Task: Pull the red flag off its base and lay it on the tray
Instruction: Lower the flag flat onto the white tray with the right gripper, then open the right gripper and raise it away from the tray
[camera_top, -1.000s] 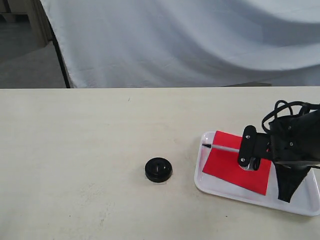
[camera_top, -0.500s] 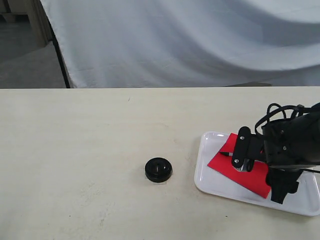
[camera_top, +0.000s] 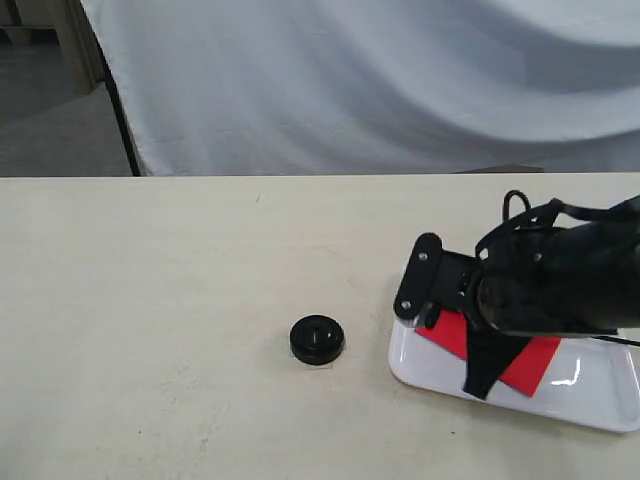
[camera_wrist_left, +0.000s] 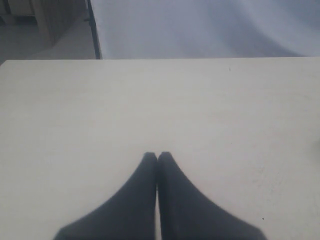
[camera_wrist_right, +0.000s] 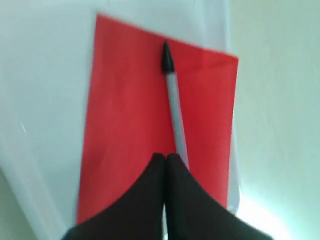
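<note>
- Small plain red cloth flag (camera_wrist_right: 130, 110) w/ thin silver pole (camera_wrist_right: 176, 112), black tip: lies flat inside glossy white rect. plastic tray (camera_top: 425, 368).
- R gripper (camera_wrist_right: 165, 157): low over tray, jaws closed tip to tip. Pole runs under one finger, not pinched.
- Small round black plastic base (camera_top: 317, 339): on table (camera_top: 150, 300), well apart from tray.
- L gripper (camera_wrist_left: 157, 156): over table, jaws together, nothing between.

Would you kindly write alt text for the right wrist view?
A red flag lies flat on a white tray, its silver pole with black tip across the cloth. The right gripper, jaws shut, overlaps the pole's end.
</note>
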